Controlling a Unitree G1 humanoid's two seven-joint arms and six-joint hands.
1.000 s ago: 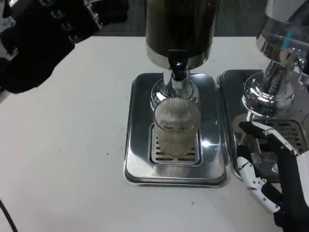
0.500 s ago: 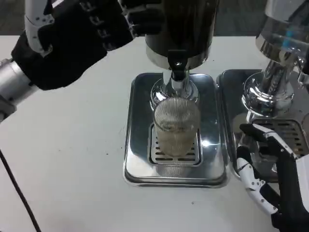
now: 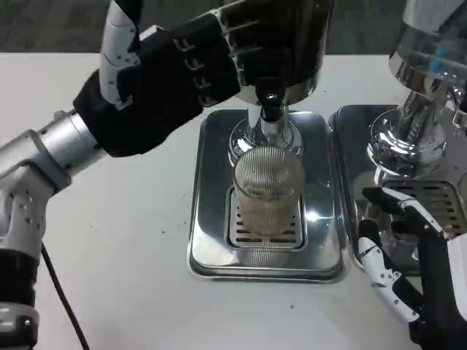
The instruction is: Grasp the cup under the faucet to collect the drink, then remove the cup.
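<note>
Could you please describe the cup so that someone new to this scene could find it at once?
Look at the dark drink dispenser at the top middle of the white table. Below its faucet lies a shiny metal drip tray, and the cup stands on its grate. It is the only clear ribbed glass here.

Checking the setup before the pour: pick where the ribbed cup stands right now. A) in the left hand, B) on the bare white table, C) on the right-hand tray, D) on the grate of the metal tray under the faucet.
D: the cup stands on the tray grate beneath the faucet, with neither hand touching it.
</note>
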